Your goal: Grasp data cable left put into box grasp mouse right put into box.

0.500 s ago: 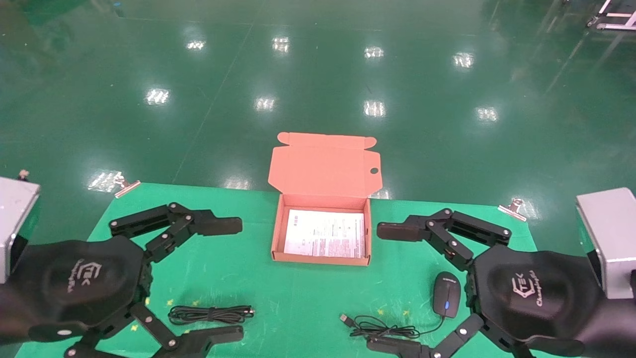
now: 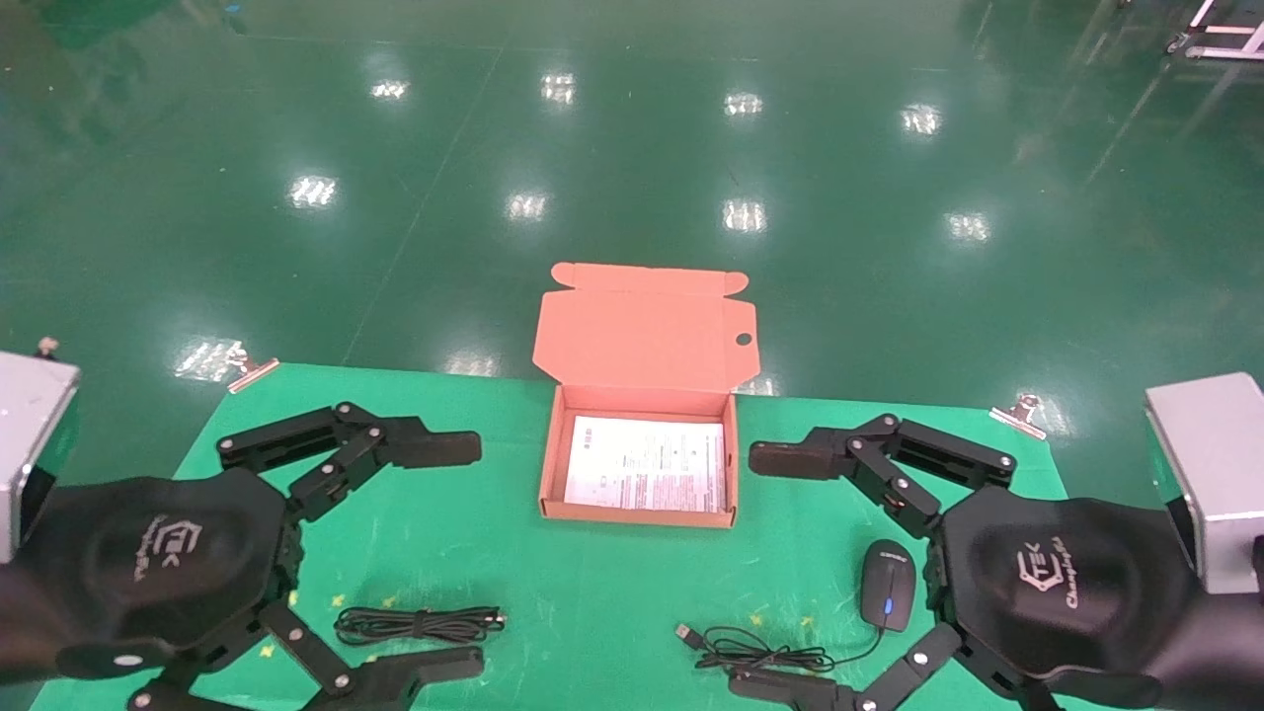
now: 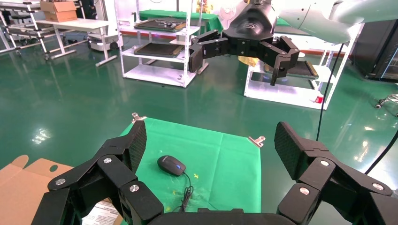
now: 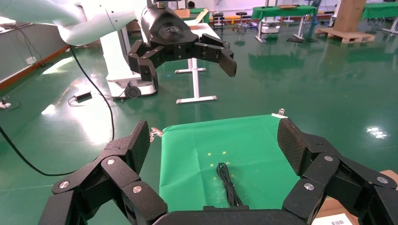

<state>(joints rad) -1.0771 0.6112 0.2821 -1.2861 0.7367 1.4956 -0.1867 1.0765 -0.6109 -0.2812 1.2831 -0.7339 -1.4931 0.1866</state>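
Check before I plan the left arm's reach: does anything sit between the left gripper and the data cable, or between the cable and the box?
Nothing visible does. The open left gripper is high above the data cable; only bare green mat lies toward the open box.

Location: an industrial robotics lab, where a glossy green epoxy floor (image 2: 632,148) is reflecting ceiling lights and white metal shelving racks (image 3: 155,42) are lining the hall.

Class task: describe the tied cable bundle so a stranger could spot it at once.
Start at the open salmon-orange cardboard box on the green table cover. Nearer the robot, to its left, lies a thin black tied data cable bundle. Unlike the loose cord opposite, no mouse is attached.
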